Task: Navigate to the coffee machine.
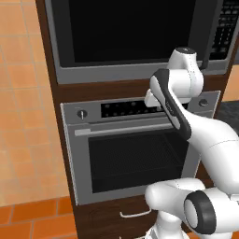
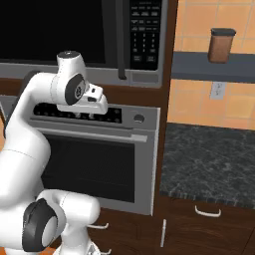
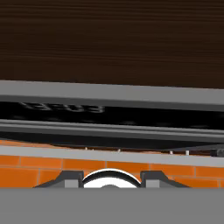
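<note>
The coffee machine is out of view. My arm is folded up in front of a tall wooden cabinet column. The gripper (image 1: 152, 99) hangs just before the control panel of the wall oven (image 1: 133, 158). From the right base view the gripper (image 2: 96, 103) points down at that panel. In the hand view the gripper (image 3: 110, 181) is open: its two dark fingertips (image 3: 66, 178) stand apart with nothing between them, facing the oven's dark panel and brown wood above it.
A built-in microwave (image 1: 126, 30) sits above the oven. To the right a dark stone counter (image 2: 211, 159) runs over drawers with white handles. Above it a grey shelf carries a brown canister (image 2: 221, 45), with an outlet (image 2: 217, 90) below. Orange tile covers the floor.
</note>
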You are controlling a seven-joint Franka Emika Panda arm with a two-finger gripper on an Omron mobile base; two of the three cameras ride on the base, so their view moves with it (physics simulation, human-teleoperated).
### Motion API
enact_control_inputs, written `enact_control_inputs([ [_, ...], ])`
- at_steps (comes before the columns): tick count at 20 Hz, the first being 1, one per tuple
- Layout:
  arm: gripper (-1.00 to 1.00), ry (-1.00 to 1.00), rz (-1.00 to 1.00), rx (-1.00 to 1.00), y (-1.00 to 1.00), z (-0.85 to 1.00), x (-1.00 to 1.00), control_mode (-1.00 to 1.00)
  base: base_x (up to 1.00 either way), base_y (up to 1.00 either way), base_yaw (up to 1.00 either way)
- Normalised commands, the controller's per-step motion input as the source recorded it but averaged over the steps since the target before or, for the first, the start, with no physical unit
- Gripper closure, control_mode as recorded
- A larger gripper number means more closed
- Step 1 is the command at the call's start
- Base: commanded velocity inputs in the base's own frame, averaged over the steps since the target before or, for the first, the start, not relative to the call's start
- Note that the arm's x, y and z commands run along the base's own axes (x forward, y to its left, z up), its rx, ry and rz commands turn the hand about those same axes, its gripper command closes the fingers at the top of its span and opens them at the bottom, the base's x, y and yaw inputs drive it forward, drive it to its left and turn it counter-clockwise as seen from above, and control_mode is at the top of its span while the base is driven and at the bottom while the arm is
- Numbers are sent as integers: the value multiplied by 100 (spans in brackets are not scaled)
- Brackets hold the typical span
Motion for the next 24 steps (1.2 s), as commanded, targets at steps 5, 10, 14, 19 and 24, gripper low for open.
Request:
enact_control_inputs([
  [5, -100, 0, 0, 0, 0, 0, 0, 100, 0, 0, 0],
  [10, -100, 0, 0, 0, 0, 0, 0, 100, -74, 14, -42],
  [14, -100, 0, 0, 0, 0, 0, 0, 100, -15, 6, -86],
  [19, -100, 0, 0, 0, 0, 0, 0, 100, 9, 0, -76],
  [24, -100, 0, 0, 0, 0, 0, 0, 100, 34, -4, -60],
])
